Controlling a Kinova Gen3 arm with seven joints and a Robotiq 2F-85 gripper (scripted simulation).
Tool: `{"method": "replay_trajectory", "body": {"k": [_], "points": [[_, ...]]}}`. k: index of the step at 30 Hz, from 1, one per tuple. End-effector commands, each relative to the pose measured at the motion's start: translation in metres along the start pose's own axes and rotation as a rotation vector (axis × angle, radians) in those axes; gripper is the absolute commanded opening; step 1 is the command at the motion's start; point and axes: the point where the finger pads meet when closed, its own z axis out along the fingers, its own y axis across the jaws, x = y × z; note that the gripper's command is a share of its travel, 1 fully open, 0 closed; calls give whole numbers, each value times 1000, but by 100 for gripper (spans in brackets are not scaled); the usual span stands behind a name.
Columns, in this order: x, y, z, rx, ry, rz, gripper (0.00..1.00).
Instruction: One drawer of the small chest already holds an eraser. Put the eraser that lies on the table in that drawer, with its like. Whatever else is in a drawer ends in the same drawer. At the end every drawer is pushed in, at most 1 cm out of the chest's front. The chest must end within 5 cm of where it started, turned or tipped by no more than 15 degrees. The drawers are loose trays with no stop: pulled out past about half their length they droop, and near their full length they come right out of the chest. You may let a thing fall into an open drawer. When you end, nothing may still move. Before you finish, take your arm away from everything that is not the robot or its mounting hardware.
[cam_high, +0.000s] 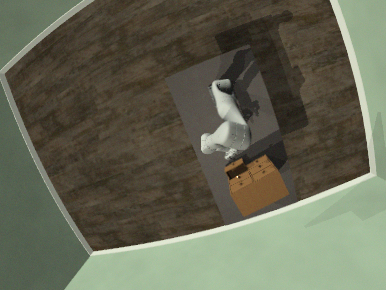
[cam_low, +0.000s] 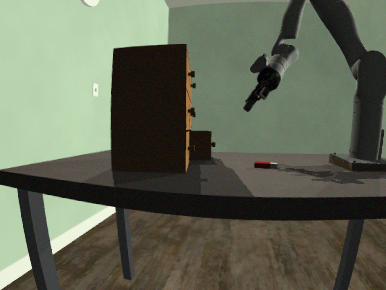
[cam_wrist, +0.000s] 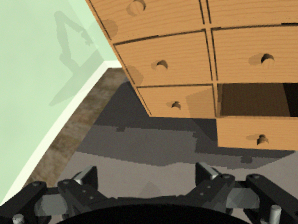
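The eraser, red with a white end, lies flat on the table between the chest and the arm's base. It does not show in the wrist view or in the top view. The chest stands upright. Its bottom drawer, at the right in the wrist view, is pulled out. Part of its dark inside shows, with no eraser visible there. The other drawers look pushed in. My gripper is open and empty, tilted towards the chest front, high above the table.
The table carries the chest near one end and the arm's base towards the other. Round knobs stick out from the chest front. A green wall is beyond the chest.
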Motion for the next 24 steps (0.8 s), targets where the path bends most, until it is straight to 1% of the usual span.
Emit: {"method": "replay_trajectory", "body": {"k": [1, 7, 12, 15, 17, 24], "points": [[-5, 6, 1, -9, 22, 20, 100], [1, 25, 2, -75, 116, 5, 100], [1, 43, 0, -143, 173, -4, 100], [-1, 54, -3, -187, 196, -8, 100], [-1, 54, -3, -187, 196, -8, 100], [-11, 78, -10, -284, 227, -13, 100]]}}
